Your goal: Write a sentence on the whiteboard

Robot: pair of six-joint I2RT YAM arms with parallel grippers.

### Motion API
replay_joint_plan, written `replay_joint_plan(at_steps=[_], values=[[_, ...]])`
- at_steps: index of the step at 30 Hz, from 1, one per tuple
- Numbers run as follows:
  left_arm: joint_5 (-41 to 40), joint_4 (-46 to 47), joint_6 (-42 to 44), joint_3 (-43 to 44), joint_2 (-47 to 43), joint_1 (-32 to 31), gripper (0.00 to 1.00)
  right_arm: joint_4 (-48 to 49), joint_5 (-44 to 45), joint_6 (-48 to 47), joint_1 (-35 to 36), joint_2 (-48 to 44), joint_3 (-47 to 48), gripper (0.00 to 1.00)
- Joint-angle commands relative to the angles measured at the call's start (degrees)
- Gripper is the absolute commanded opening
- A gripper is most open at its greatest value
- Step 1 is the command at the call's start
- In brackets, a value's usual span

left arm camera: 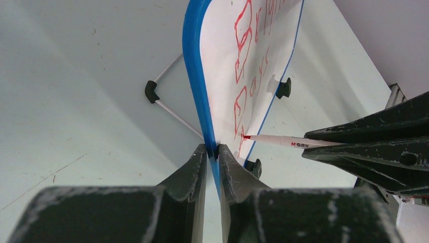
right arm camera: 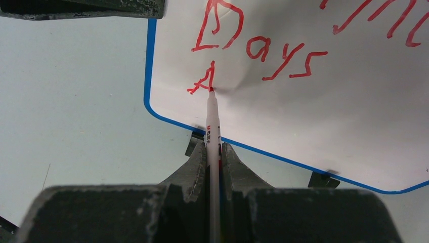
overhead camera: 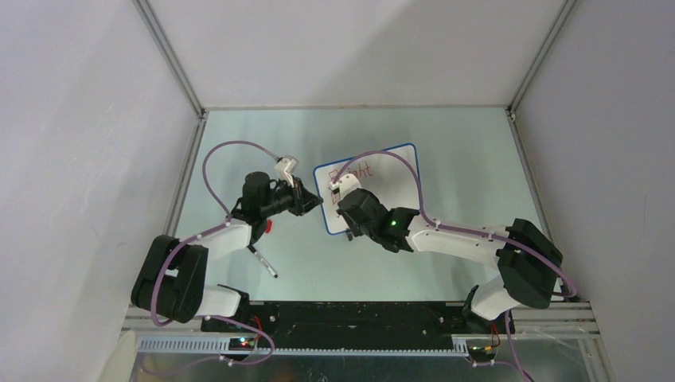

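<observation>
The right gripper (right arm camera: 213,152) has its two dark, scuffed fingers clamped on one slim white marker (right arm camera: 212,114), whose red tip touches the whiteboard (right arm camera: 313,111). The left gripper (left arm camera: 213,151) pinches the board's blue rim. The glossy, round-cornered board sits near the middle of the table (overhead camera: 446,143). The sentence (right arm camera: 263,53) so far reads "Bright", "Days", "A" in red.

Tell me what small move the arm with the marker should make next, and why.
Probably lift the marker slightly and shift it along the line to start the next letter. The right gripper holds it with its tip at the foot of a finished-looking red A, alone on the third line under Days, while the left gripper pinches the edge of the board.
</observation>
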Motion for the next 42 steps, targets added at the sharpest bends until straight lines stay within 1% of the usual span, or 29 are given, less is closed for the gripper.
replay_joint_plan(at_steps=[1,6,9,17,25,34,42], values=[[0.37,0.92,1.73,2.3,-1.88,-0.36,0.16,0.65,2.15,0.11,-0.84,-1.84,1.23,0.0],[0.37,0.96,1.73,2.32,-1.87,-0.39,0.16,2.93,-1.48,-0.47,-0.55,-4.5,0.06,0.0],[0.38,0.98,1.73,2.3,-1.86,-0.43,0.16,3.79,-2.24,-0.47,-0.57,-7.05,-1.08,0.0],[0.36,0.86,1.73,2.19,-2.25,-0.38,0.16,4.99,-0.91,-0.43,-1.48,-9.13,-3.54,0.0],[0.5,0.95,1.61,2.12,-2.3,-0.39,0.17,11.49,1.49,-0.33,-1.35,-13.74,-9.72,0.0],[0.68,1.17,1.38,2.03,-2.54,-0.4,0.17,15.04,5.03,-1.08,-0.33,-14.45,-11.81,0.0],[0.56,1.21,1.38,2.03,-2.49,-0.35,0.18,15.73,4.0,-1.11,-0.34,-13.55,-11.9,0.0]])
